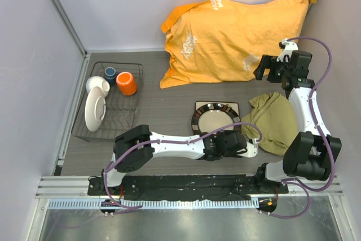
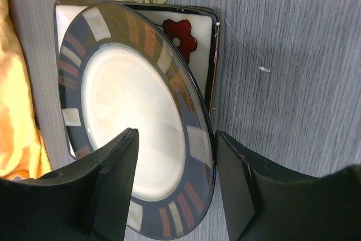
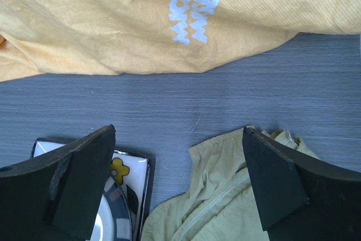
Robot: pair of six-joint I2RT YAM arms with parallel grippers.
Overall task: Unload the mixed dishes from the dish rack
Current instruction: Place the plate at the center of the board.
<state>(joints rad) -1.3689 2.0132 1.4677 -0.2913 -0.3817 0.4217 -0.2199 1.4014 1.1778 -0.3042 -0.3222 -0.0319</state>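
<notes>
Left gripper point(image 2: 176, 139), jaws half-spread astride the rim of the round dark-rimmed plate point(image 2: 135, 117) (gripped or freed: indeterminable), presumably stacks it on the square plate point(image 2: 186, 32) mid-tabletop to save room; right gripper point(image 3: 179, 134) hangs wide open, empty; orange mug point(image 1: 126, 83) sits in the dish rack point(image 1: 121, 119) at the far-left corner.

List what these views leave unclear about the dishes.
Square plate: all views, mostly hidden under the round plate.
Left gripper: its wrist view cannot settle whether it touches that plate.
Blue cup in the dish rack: top view only, too small for detail.
</notes>
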